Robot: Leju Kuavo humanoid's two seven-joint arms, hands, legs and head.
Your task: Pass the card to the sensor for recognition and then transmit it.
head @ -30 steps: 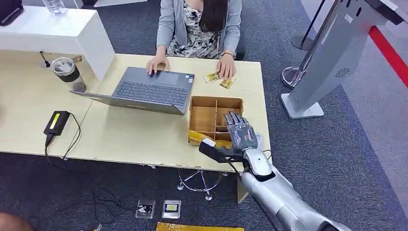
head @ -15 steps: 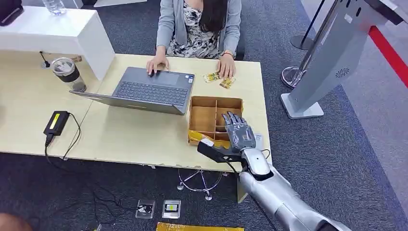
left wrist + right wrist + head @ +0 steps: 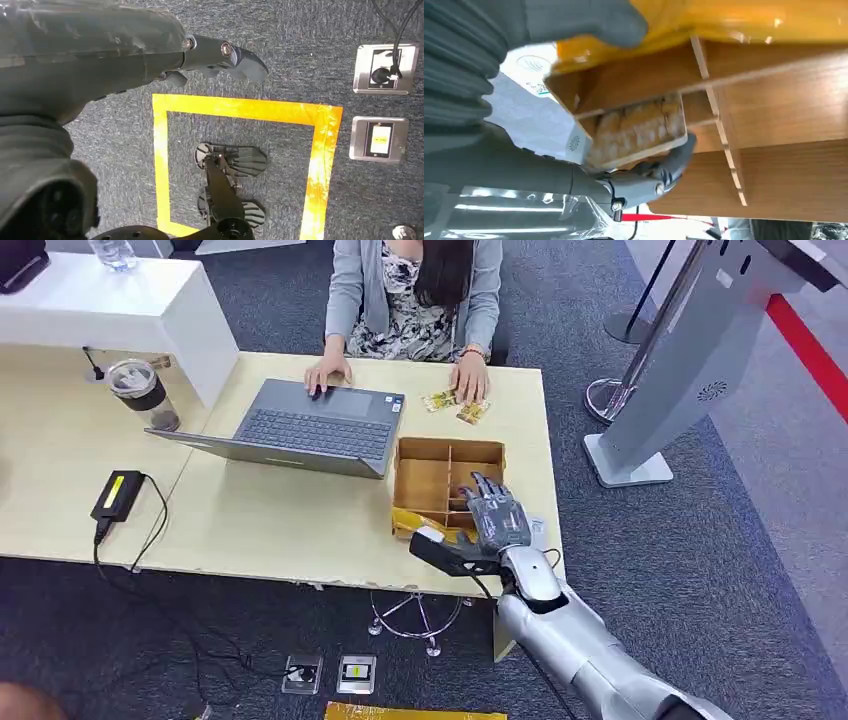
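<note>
My right hand (image 3: 497, 523) reaches over the near right corner of the wooden divider box (image 3: 430, 465), fingers spread above its compartments. In the right wrist view a card (image 3: 639, 131) with a pale, gold-patterned face is tilted above the dividers, and my dark fingers (image 3: 659, 175) curl under its edge, touching it (whether I truly have it grasped, I cannot tell). A white leaflet (image 3: 536, 120) lies just beside the box, under my palm. My left hand (image 3: 220, 52) hangs low over grey carpet, holding nothing, fingers loosely extended. Beyond the box, two small gold packets (image 3: 455, 406) lie by a person's hand (image 3: 470, 380), with a laptop (image 3: 300, 430) left of the box.
</note>
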